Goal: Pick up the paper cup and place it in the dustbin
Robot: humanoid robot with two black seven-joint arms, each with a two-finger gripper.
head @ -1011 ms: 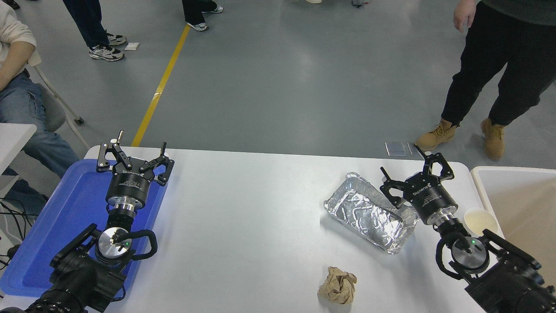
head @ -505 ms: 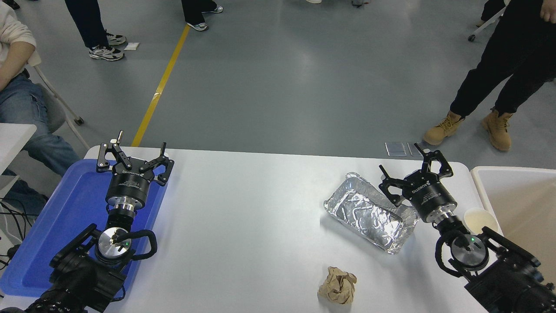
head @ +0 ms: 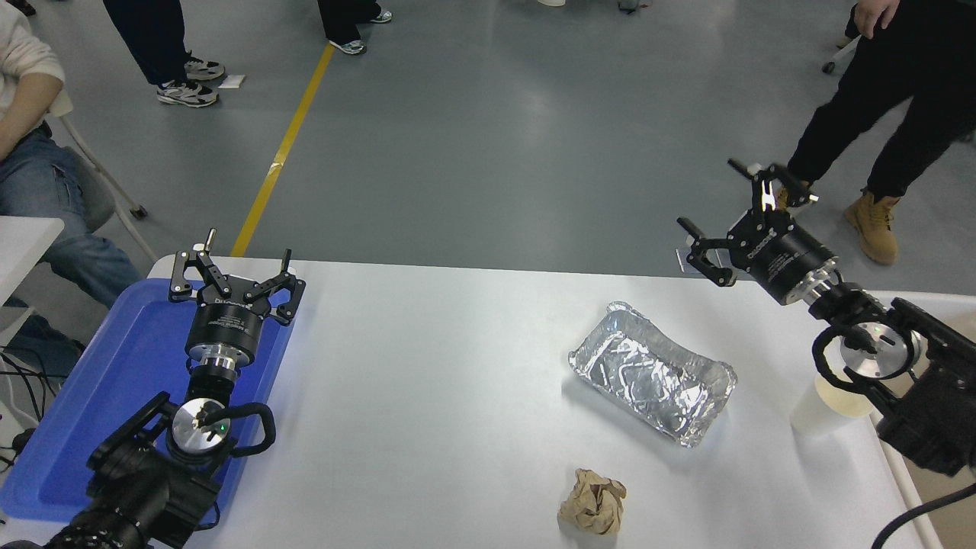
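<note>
while the right pincer (head: 751,217) hangs wide open and empty, the paper cup (head: 820,408) stands white, seemingly upright, rim half hidden.

I operate in what reads as a robotics lab or test hall, not a home. The grey sealed floor (head: 496,137) carries a yellow tape line (head: 284,149), the sort that marks lanes in a work area. A plain white table (head: 427,381) serves as the test bench, flanked by two black robot arms with industrial grippers, the left gripper (head: 232,278) and the right gripper (head: 743,210). Loose cables (head: 15,396) hang at the left edge. People stand around the bench in street shoes and tan work boots (head: 869,229), and one person sits on a chair (head: 46,168) at the left, watching.
</note>
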